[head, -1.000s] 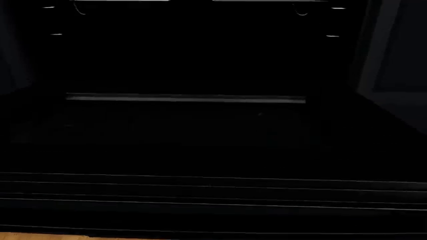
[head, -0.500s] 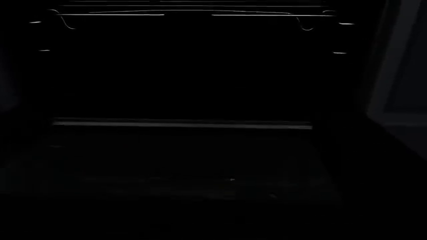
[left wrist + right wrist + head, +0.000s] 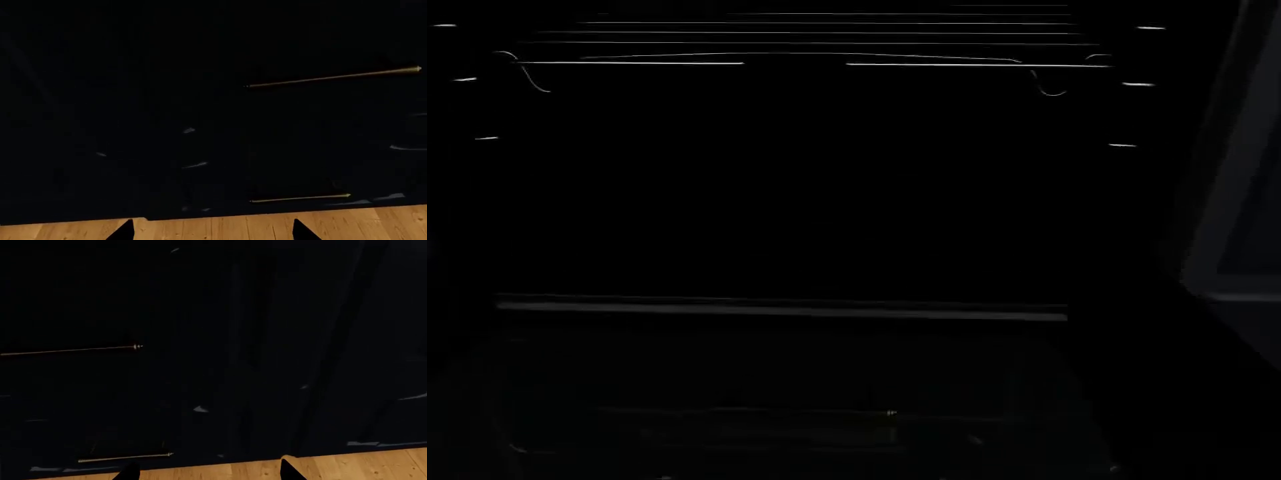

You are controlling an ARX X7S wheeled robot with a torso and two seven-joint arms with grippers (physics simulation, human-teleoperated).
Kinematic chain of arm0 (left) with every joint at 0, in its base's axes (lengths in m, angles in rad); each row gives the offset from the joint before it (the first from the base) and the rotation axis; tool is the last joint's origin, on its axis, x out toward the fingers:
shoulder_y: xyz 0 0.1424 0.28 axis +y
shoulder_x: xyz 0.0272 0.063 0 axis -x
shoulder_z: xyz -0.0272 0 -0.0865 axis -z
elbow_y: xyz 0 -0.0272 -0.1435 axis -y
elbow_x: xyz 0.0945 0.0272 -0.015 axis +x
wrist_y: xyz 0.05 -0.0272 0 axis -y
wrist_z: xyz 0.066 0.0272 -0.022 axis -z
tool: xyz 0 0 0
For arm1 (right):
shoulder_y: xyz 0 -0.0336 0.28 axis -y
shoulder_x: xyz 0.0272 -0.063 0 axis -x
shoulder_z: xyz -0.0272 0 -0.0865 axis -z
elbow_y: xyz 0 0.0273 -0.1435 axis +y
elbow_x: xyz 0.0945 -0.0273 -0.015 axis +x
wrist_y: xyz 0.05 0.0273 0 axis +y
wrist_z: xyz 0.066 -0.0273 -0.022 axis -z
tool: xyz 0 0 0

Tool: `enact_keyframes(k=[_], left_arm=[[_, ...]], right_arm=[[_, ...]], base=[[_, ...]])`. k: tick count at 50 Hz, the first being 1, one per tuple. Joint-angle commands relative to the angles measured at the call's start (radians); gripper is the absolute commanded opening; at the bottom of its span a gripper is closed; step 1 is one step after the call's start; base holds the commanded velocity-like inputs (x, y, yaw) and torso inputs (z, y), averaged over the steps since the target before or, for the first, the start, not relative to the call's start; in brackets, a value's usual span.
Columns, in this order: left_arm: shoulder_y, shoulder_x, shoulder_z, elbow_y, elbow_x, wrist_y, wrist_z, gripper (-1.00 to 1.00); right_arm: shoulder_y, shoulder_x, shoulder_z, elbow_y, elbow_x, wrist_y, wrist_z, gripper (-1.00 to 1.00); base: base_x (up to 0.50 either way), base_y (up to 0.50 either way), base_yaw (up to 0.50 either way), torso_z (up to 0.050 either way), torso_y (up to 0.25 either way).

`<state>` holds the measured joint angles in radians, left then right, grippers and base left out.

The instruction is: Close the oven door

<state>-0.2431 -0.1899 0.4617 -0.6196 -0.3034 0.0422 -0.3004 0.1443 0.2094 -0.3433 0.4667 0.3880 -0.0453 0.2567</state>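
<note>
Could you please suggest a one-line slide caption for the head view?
Head camera looking into the dark, open oven cavity, thin wire oven racks glinting above a pale horizontal strip; neither gripper in view.

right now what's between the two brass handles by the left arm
Only bare dark cabinet front, seen in the left wrist view, between the upper brass handle and the lower brass handle; too dark to see seams.

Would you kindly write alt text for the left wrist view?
Dark cabinet fronts fill the frame, with a long brass bar handle and a shorter brass bar handle on one side. Beyond them runs a light wooden floor, with the left gripper showing two black jaw tips apart.
</note>
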Motion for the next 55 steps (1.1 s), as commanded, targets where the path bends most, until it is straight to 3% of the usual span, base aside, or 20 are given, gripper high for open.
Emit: enact_keyframes(k=[1,3,9,26,27,29,30,32,44,55], left_arm=[[-0.004,0.000,0.002,-0.012,-0.003,0.009,0.002,1.00],[0.007,-0.017,0.002,0.062,-0.014,-0.046,-0.012,1.00],[-0.005,-0.001,0.005,-0.011,-0.004,0.009,-0.001,1.00],[-0.001,-0.007,0.009,0.025,-0.008,-0.003,-0.014,1.00],[0.013,-0.027,0.010,0.110,-0.019,-0.064,-0.030,1.00],[0.005,-0.014,0.009,0.055,-0.013,-0.016,-0.018,1.00],[0.018,-0.037,0.009,0.155,-0.026,-0.080,-0.038,1.00],[0.017,-0.027,0.010,0.125,-0.020,-0.033,-0.026,1.00],[0.074,-0.107,-0.015,0.499,-0.100,-0.173,-0.073,1.00],[0.064,-0.129,-0.027,0.623,-0.128,-0.220,-0.100,1.00]], right_arm=[[0.001,0.001,-0.003,0.001,0.004,-0.001,0.002,1.00],[0.003,0.000,-0.004,0.004,0.006,0.000,-0.001,1.00],[0.002,0.000,-0.007,0.006,0.005,-0.007,-0.001,1.00],[-0.007,0.005,-0.014,-0.008,0.006,-0.018,-0.001,1.00],[-0.008,0.007,-0.015,-0.015,0.006,-0.016,0.001,1.00],[-0.016,0.016,-0.016,-0.052,0.006,-0.001,0.012,1.00],[-0.023,0.023,-0.019,-0.081,0.004,0.008,0.020,1.00],[-0.031,0.035,-0.025,-0.125,-0.011,0.019,0.040,1.00],[-0.102,0.129,-0.031,-0.499,-0.030,0.139,0.142,1.00],[-0.112,0.168,-0.027,-0.627,-0.043,0.177,0.177,1.00]], base=[[0.23,0.00,0.00,0.000,0.000],[0.23,0.00,0.00,0.000,0.000],[0.23,0.00,0.00,0.000,0.000],[0.06,0.00,0.00,0.000,0.000],[0.00,0.00,0.00,0.000,0.000],[0.00,0.00,0.00,0.000,0.000],[0.00,0.00,0.00,0.000,0.000],[0.00,0.00,0.00,0.000,0.000],[0.00,0.00,0.00,0.000,0.000],[0.00,0.00,0.00,0.000,0.000]])
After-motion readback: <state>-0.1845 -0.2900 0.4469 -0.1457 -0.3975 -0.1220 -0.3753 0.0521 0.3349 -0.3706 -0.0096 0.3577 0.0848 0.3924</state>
